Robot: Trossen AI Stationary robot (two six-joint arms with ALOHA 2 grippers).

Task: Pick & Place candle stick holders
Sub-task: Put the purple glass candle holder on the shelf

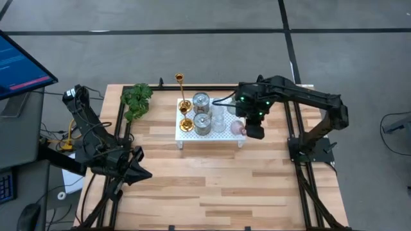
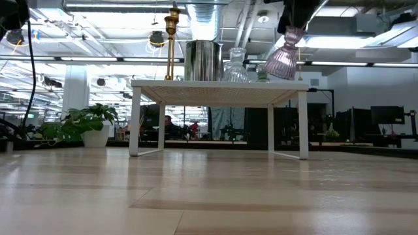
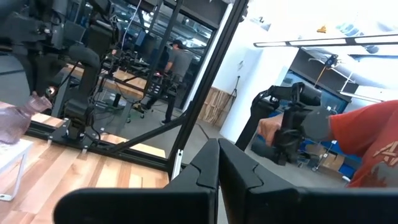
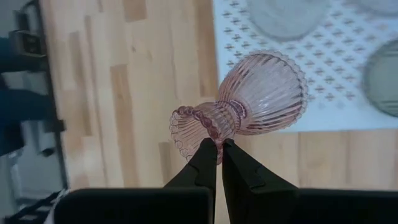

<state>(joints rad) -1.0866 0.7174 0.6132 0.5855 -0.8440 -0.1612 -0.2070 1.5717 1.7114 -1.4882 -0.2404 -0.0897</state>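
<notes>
Right wrist view: right end effector (image 4: pixel 219 152) is pressed shut on the frilly rim of the pink holder (image 4: pixel 249 109), pinching thin glass at 1 edge. Low view shows the holder (image 2: pixel 284 60) tilted and clear of the white stand (image 2: pixel 219 88), hanging at the stand's right end. High view puts it (image 1: pixel 238 128) over the stand's right edge (image 1: pixel 212 138), beside the 2 silver cups (image 1: pixel 202 114) and the clear glass (image 1: pixel 219 120); gold holders (image 1: pixel 183 104) are on the stand's left.

Judgement: the step is carrying or placing the pink holder. The rim pinch is off-centre, so the holder can swing; move slowly, keep it above the stand's edge and away from the clear glass, and lower until the base is flat before letting go.

Left end effector (image 3: pixel 219 163) is pressed together, holding nothing, parked at the table's left edge (image 1: pixel 137 160).

Hard to tell: how much rim the fingers cover, and whether the wide end or the narrow end is the base. The greenish holder is mostly hidden. The plant (image 1: pixel 136 99) is untouched.
</notes>
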